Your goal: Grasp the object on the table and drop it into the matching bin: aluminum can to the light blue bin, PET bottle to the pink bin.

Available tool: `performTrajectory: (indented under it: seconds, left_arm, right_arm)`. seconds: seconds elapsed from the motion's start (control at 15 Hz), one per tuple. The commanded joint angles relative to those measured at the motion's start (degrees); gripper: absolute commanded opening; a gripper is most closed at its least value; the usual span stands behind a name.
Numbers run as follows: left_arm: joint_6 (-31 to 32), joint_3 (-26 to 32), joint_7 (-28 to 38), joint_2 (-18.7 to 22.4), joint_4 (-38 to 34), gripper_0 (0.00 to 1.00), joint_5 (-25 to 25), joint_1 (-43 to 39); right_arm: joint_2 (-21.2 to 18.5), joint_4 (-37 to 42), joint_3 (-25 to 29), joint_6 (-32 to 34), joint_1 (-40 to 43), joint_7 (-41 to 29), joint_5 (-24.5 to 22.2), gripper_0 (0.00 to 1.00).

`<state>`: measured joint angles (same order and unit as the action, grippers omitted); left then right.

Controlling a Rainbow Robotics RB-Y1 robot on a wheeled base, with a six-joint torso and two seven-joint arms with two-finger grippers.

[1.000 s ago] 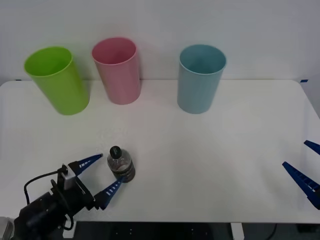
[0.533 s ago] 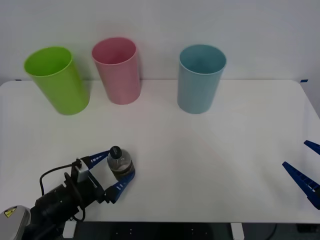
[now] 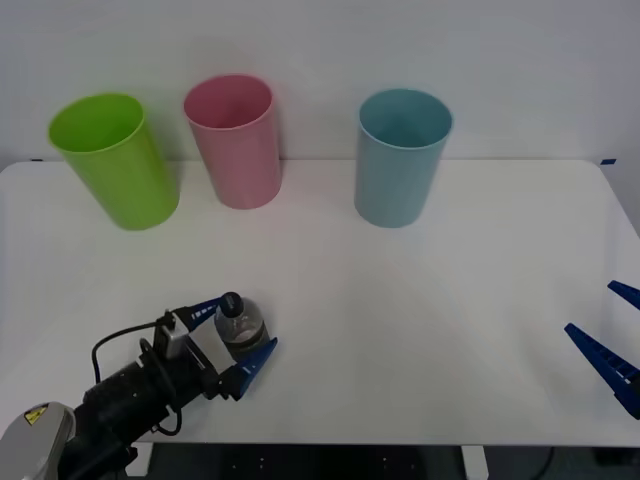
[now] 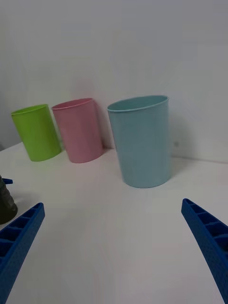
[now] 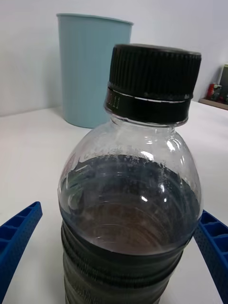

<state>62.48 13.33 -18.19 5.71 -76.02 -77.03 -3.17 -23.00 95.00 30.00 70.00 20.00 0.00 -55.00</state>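
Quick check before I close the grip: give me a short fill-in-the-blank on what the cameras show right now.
1. The small clear plastic bottle with the black cap stands ____ on the white table.
2. The left gripper has one blue finger on each side of the ____.
3. The tall pink plastic bin stands between the lime green bin and the ____ bin.
4. The right gripper, at the table's right edge, is ____.

Missing words: upright; bottle; light blue; open

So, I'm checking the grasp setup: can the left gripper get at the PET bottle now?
Likely yes: the left gripper is open with a finger on either side of the upright PET bottle, nothing between them.
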Motion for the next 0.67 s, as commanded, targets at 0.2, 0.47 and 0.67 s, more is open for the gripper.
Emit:
performTrajectory:
  seconds: [0.2, 0.47, 0.67]
  left_arm:
    - [-0.08, 0.12, 0.00, 0.00, -0.01, 0.11, 0.03, 0.19]
    - [-1.13, -0.32, 0.26, 0.00, -0.01, 0.00, -0.05, 0.54]
    - [-1.84, -0.85, 0.44, 0.00, -0.01, 0.00, 0.03, 0.62]
  right_arm:
    - [0.00, 0.00, 0.00, 0.00, 0.00, 0.00, 0.00, 1.00]
    - [0.00, 0.00, 0.00, 0.00, 0.00, 0.00, 0.00, 1.00]
    - [0.00, 0.00, 0.00, 0.00, 0.00, 0.00, 0.00, 1.00]
